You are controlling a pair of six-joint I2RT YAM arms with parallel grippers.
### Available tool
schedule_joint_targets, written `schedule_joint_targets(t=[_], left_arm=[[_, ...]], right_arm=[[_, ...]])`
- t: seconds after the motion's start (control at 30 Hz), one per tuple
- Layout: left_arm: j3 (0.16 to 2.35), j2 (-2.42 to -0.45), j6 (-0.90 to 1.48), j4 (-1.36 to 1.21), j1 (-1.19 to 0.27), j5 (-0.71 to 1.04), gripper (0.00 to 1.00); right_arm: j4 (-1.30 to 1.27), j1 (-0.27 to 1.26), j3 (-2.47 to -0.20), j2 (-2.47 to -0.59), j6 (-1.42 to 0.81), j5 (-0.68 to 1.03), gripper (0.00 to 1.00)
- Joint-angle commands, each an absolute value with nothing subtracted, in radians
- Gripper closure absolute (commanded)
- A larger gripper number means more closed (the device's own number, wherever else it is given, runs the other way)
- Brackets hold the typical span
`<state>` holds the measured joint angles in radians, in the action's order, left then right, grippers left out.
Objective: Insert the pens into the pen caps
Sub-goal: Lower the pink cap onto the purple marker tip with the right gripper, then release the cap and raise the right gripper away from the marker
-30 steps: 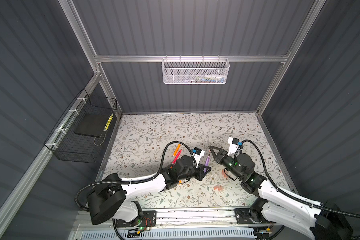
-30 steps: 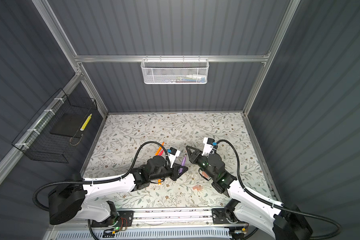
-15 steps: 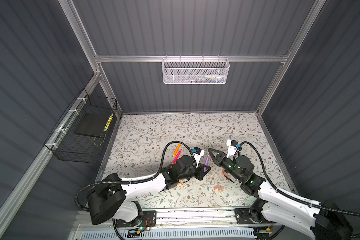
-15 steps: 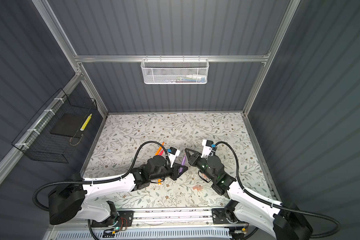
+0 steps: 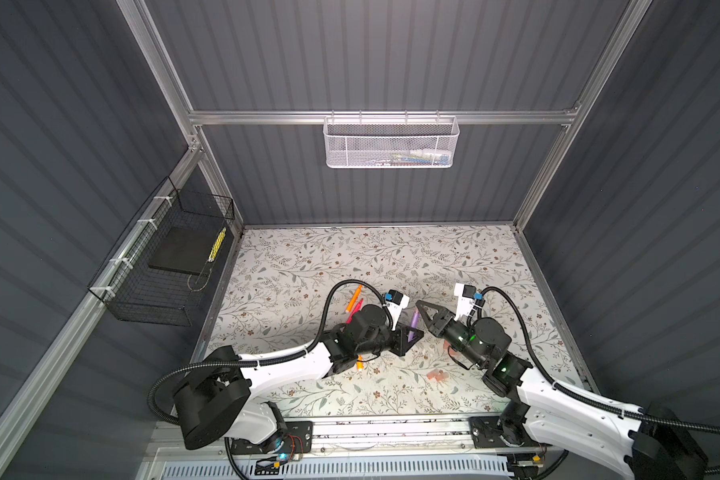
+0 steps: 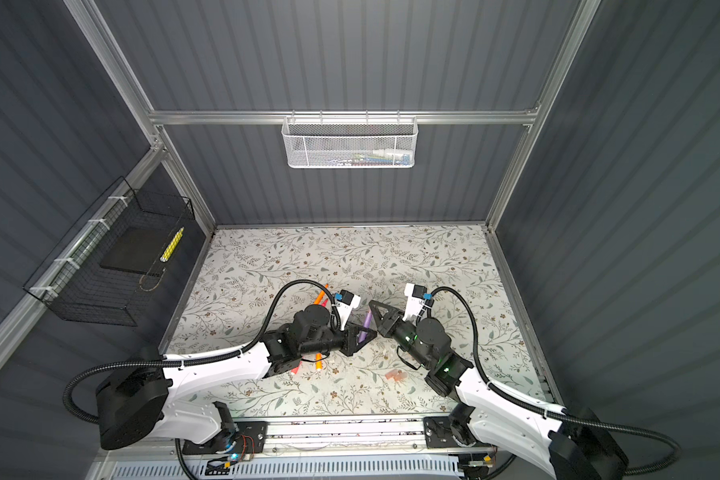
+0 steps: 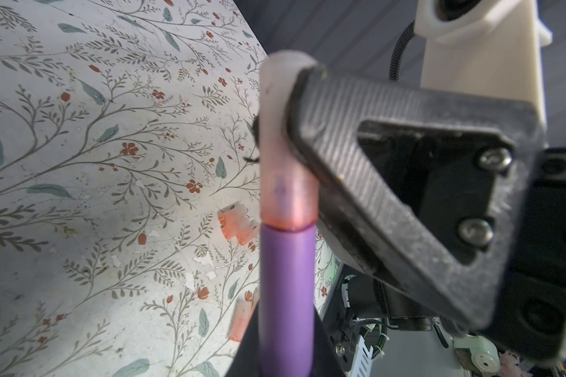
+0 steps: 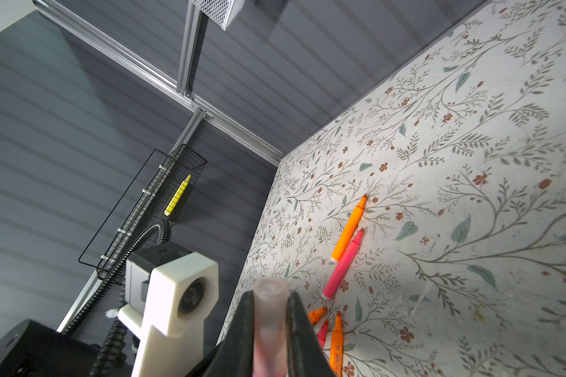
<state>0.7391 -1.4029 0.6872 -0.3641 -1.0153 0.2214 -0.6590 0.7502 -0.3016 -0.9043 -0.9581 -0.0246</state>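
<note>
My left gripper is shut on the purple pen, which points up and away. A translucent pinkish pen cap sits over the pen's tip, its rim against the purple barrel. My right gripper is shut on that cap. Orange and pink pens lie uncapped on the mat behind the left arm. More pens lie partly under the arm. Loose caps lie near the front.
A white mesh basket hangs on the back wall. A black wire basket holding a yellow marker is fixed to the left wall. The left wrist camera is close beside my right gripper. The arms' cables arch over the mat.
My right gripper has crept slightly nearer the purple pen with the cap. The left arm has moved slightly.
</note>
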Motion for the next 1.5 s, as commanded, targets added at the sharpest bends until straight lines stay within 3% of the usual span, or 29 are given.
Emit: schedule_joint_targets(t=[0.0, 0.23, 0.47, 0.7, 0.9, 1.03, 1.37, 1.47], left_arm=[[0.79, -1.398, 0.698, -0.466, -1.002, 0.266, 1.0], [0.769, -1.373, 0.702, -0.501, -1.003, 0.278, 1.0], [0.756, -1.368, 0.684, -0.497, -1.002, 0.28, 1.0], [0.746, -1.356, 0.641, -0.45, -1.003, 0.24, 1.0], [0.889, -1.365, 0.463, -0.197, -0.988, 0.136, 1.0], [0.89, -1.347, 0.344, -0.178, -0.945, 0.083, 1.0], [0.641, -1.29, 0.205, -0.489, -0.937, 0.1, 1.0], [0.625, -1.261, 0.198, -0.513, -0.936, 0.173, 1.0]], right_arm=[[-0.644, 0.762, -0.266, -0.887, -0.925, 0.018, 0.92], [-0.639, 0.761, -0.23, -0.846, -0.923, -0.005, 0.83], [-0.582, 0.761, -0.254, -0.825, -0.927, -0.012, 0.63], [-0.52, 0.761, -0.282, -0.765, -0.917, -0.019, 0.25], [-0.414, 0.761, -0.336, -0.701, -0.906, -0.059, 0.1], [-0.391, 0.758, -0.356, -0.67, -0.888, -0.073, 0.08], [-0.31, 0.758, -0.464, -0.674, -0.739, -0.126, 0.06], [-0.239, 0.758, -0.546, -0.714, -0.68, -0.172, 0.15]])
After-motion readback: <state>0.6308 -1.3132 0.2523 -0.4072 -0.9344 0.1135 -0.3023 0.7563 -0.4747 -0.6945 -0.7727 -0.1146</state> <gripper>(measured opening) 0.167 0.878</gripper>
